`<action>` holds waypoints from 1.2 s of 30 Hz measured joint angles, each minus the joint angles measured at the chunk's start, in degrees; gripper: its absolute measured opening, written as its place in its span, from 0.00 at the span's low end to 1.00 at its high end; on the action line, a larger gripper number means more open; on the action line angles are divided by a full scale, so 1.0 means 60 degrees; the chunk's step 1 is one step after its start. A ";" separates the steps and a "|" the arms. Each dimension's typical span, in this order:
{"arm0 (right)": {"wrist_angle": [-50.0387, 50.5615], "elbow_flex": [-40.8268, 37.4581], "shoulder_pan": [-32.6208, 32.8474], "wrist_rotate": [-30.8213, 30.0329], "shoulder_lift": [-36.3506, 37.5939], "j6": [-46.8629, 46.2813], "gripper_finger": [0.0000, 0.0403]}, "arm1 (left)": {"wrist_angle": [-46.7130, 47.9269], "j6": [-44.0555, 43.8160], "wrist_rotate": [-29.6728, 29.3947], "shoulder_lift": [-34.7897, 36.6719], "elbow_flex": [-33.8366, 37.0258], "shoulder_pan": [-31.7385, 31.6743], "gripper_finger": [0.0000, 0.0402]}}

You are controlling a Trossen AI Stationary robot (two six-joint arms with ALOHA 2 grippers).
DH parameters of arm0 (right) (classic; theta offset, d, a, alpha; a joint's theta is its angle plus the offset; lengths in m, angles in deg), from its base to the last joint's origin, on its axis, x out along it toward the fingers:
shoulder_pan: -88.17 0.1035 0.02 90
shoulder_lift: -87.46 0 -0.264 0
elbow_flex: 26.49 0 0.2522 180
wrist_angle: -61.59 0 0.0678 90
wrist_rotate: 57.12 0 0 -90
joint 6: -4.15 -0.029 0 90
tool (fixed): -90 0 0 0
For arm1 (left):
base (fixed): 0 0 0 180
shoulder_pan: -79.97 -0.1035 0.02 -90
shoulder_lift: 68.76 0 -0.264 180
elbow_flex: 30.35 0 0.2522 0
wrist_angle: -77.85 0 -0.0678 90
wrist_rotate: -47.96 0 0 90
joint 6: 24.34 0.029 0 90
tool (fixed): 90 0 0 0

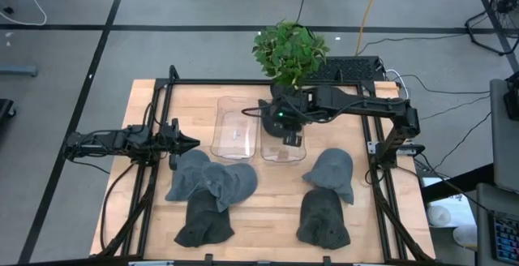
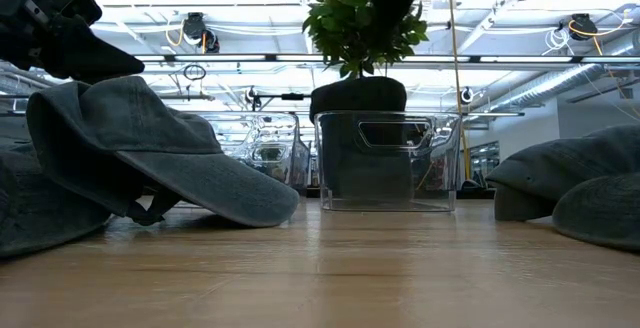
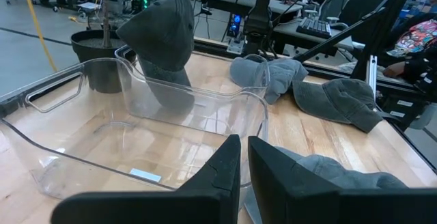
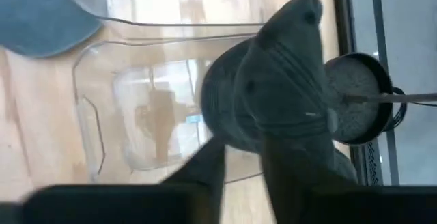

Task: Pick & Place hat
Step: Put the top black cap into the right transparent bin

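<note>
A dark grey hat point(image 3: 167, 46) stands on end in the right one of two clear bins point(image 1: 282, 146). Its lower part is inside the bin and its top rises well over the rim. My right gripper point(image 1: 290, 135) hangs above this bin, slanting down at the hat point(image 4: 280, 87). Its fingers point(image 4: 244, 173) stand a little apart, and bare wood shows in the gap. My left gripper point(image 3: 243, 176) is shut and waits at the table's left edge point(image 1: 182, 143), next to a heap of grey hats point(image 1: 203, 177). My right gripper: one finger point(image 4: 293, 179) overlaps the hat's near part point(image 4: 273, 138) in the blurred right wrist view, and I cannot tell whether it touches the hat. Nothing shows between the two fingers.
The left clear bin point(image 1: 235, 128) holds no hat. Several more grey hats lie on the near half of the table: left point(image 1: 204, 221) and right point(image 1: 324, 217) point(image 1: 332, 173). A potted plant point(image 1: 288, 51) stands at the far edge behind the bins. A black frame point(image 1: 381, 169) borders the table.
</note>
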 joint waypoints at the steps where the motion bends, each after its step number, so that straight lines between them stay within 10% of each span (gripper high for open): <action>1: -0.0055 -0.0149 0.0005 0.0138 -0.0021 0.0084 0.07 | -0.0001 0.0000 0.0000 -0.0003 0.0000 0.0000 0.09; 36: -0.5691 -0.4352 -0.1371 -0.0876 -0.0015 0.3229 0.00 | -0.0002 0.0000 0.0000 0.0000 0.0000 0.0000 0.09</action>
